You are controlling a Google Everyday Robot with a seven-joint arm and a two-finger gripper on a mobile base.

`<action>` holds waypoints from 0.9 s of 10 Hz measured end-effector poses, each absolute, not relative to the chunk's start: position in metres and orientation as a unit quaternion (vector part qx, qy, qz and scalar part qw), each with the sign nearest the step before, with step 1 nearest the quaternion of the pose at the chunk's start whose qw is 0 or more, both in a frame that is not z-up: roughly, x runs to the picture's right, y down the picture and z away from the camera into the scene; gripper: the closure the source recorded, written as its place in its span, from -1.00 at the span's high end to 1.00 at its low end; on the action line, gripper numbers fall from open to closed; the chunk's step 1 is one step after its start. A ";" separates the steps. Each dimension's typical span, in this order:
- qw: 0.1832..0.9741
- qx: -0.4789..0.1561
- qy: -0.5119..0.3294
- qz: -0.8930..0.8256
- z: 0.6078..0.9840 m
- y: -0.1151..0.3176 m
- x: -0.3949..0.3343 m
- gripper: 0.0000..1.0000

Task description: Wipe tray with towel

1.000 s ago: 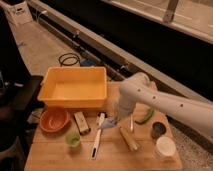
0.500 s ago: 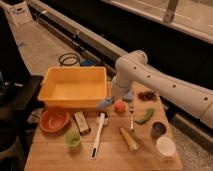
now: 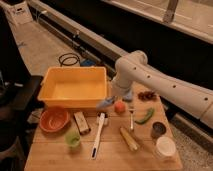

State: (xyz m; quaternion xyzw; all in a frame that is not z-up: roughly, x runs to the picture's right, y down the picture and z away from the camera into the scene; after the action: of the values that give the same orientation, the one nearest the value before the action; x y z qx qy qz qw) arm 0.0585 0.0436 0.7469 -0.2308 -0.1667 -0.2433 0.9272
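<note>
Looking at the camera view, the end effector [image 3: 111,101] hangs just beside the right wall of the yellow tray [image 3: 70,103] on the counter [image 3: 115,158], maybe carrying a bluish towel [image 3: 105,104] (can't tell its grip), so I'd call this the approach step, and next it needs to clear the rim and drop inside.

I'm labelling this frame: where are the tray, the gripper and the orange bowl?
tray [image 3: 75,70]: camera view, back rim.
gripper [image 3: 107,103]: camera view, its tip, beside the tray's front right corner.
bowl [image 3: 53,119]: camera view, bare inside.
</note>
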 end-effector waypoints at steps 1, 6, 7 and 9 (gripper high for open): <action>0.931 -0.211 -0.164 -0.250 0.744 0.032 0.054 -1.00; 0.916 -0.152 -0.178 -0.325 0.749 -0.031 -0.046 -1.00; 0.913 -0.148 -0.182 -0.335 0.754 -0.040 -0.065 -1.00; 0.903 -0.146 -0.187 -0.359 0.784 -0.065 -0.113 -1.00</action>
State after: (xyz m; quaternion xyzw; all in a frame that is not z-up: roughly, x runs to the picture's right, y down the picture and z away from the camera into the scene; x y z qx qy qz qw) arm -0.1127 -0.0651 0.7842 -0.1460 -0.1869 -0.3592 0.9026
